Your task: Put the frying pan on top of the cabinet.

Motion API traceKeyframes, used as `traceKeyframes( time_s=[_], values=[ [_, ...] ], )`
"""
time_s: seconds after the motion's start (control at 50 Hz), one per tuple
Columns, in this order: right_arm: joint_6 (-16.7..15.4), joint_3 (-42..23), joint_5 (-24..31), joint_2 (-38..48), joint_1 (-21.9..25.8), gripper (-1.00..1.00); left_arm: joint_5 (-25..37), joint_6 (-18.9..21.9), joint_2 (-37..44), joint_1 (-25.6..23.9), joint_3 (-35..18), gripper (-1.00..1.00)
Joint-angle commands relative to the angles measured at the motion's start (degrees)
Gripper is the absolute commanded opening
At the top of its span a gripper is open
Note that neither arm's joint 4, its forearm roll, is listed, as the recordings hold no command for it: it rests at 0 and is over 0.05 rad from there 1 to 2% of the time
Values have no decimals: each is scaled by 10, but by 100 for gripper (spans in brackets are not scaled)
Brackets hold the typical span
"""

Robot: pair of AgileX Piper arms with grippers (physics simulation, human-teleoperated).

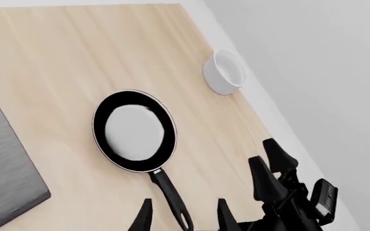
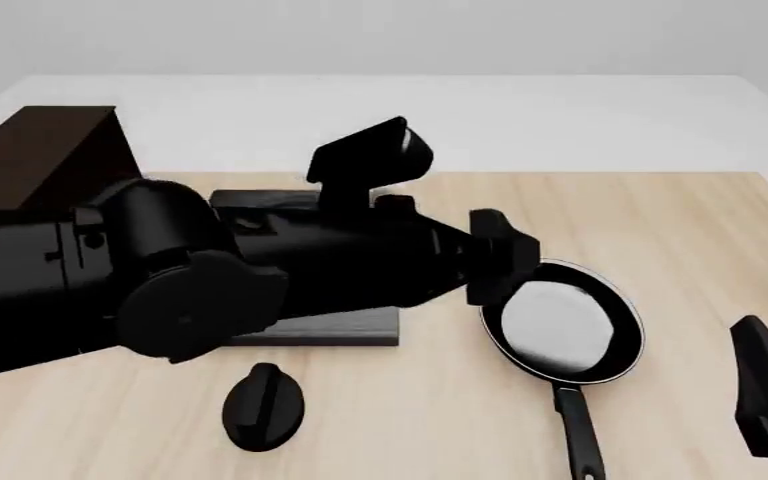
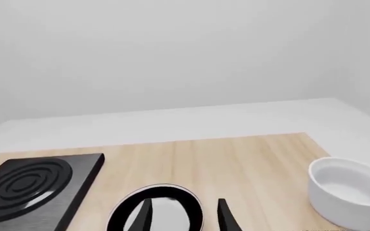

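The cabinet stands at the far left, well away from the frying pan. Left of the pan, the left gripper reaches across the stove plate, fingers apart above the handle, which runs straight back towards the arms. Right of the pan, the right gripper hovers open. The light wooden table (white bowl at its right edge) fronts a pale wall.

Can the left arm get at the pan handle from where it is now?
Probably yes. The left gripper is open with its fingers either side of the handle of the frying pan, which lies flat on the table. Nothing sits between them.
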Motion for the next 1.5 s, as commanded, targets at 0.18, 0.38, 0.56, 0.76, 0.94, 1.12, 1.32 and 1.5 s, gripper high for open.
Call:
traceKeyframes(
  time_s=[0.18, 0.38, 0.56, 0.76, 0.94, 1.12, 1.32, 1.5],
  values=[
    [18, -4, -2, 0, -4, 100, -16, -34, 79, -10, -23, 100],
    [28, 0, 0, 0, -6, 100, -21, -51, 112, -16, -37, 100],
    [35, 1, -1, 0, -7, 100, -25, -56, 138, -18, -51, 100],
    [41, 1, 0, 0, -7, 100, -33, -60, 158, -22, -55, 100],
    [42, 1, 1, 0, -7, 100, -32, -64, 183, -32, -69, 100],
    [43, 1, -1, 0, -8, 100, -35, -63, 201, -36, -73, 100],
    [46, 1, -1, 0, -9, 100, -40, -66, 227, -45, -81, 100],
    [50, -36, 33, 0, -10, 100, -47, -70, 251, -46, -84, 100]
  ],
)
